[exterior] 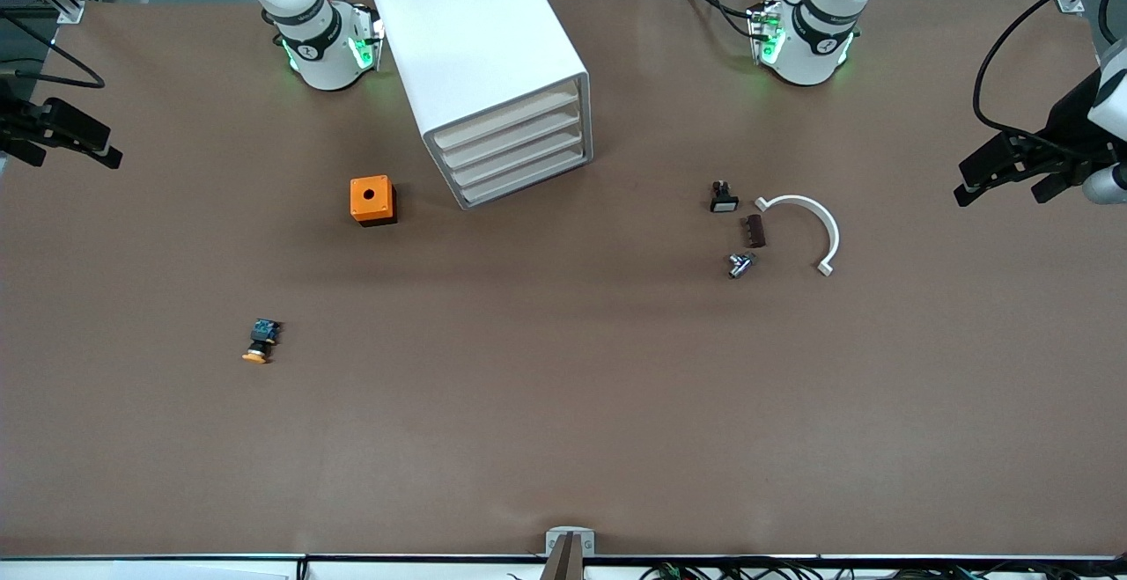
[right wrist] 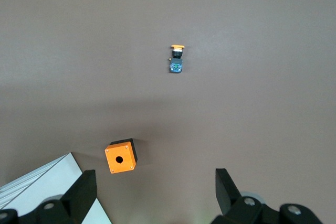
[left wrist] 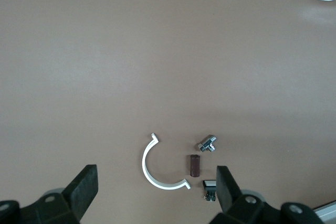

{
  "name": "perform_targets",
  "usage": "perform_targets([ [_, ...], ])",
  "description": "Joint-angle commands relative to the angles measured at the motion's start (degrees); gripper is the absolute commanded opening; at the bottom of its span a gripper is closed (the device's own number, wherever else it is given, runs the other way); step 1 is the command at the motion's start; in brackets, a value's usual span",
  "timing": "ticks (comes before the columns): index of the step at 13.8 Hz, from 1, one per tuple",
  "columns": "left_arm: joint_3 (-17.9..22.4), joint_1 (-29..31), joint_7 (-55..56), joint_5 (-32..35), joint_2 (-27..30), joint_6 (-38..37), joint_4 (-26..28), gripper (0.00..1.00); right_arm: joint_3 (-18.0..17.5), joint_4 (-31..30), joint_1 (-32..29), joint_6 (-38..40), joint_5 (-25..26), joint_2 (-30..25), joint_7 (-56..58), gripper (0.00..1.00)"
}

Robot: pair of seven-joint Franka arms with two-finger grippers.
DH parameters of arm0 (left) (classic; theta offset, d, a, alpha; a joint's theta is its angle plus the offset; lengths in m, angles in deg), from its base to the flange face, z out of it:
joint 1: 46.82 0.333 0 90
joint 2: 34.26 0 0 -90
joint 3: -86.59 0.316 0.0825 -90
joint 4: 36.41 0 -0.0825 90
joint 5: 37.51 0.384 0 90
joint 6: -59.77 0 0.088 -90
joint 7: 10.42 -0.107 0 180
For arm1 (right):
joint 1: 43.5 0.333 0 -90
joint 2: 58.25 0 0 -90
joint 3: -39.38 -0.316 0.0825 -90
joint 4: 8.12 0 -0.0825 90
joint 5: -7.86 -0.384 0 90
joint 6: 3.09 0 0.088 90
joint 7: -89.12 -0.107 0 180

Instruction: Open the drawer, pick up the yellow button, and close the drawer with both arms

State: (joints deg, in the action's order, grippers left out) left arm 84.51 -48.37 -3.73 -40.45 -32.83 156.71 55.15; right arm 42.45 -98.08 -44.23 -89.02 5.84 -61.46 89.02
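The white cabinet (exterior: 480, 52) stands between the arm bases, and its top drawer (exterior: 506, 119) is shut like the three below it. The button (exterior: 261, 341), with orange cap and blue rear block, lies on the open table nearer the front camera, toward the right arm's end; the right wrist view shows the button (right wrist: 177, 60) too. My right gripper (exterior: 66, 147) hangs open and empty, high over that end of the table (right wrist: 155, 178). My left gripper (exterior: 1004, 186) hangs open and empty, high over the left arm's end (left wrist: 156, 174).
An orange cube with a hole (exterior: 372, 200) sits beside the cabinet. Toward the left arm's end lie a black-and-white switch (exterior: 724, 199), a brown block (exterior: 755, 231), a metal fitting (exterior: 740, 264) and a white arc (exterior: 806, 226).
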Motion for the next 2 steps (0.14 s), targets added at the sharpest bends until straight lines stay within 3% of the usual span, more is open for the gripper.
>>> perform_targets([
  [1,-0.6,0.7,-0.4,1.2,-0.1,-1.0,-0.8,1.00,-0.3,-1.7,0.3,-1.1,0.6,-1.6,0.1,1.00],
  [2,-0.6,0.7,-0.4,1.2,-0.1,-1.0,-0.8,0.99,-0.3,-1.7,0.4,-1.1,0.6,-1.6,0.2,1.00],
])
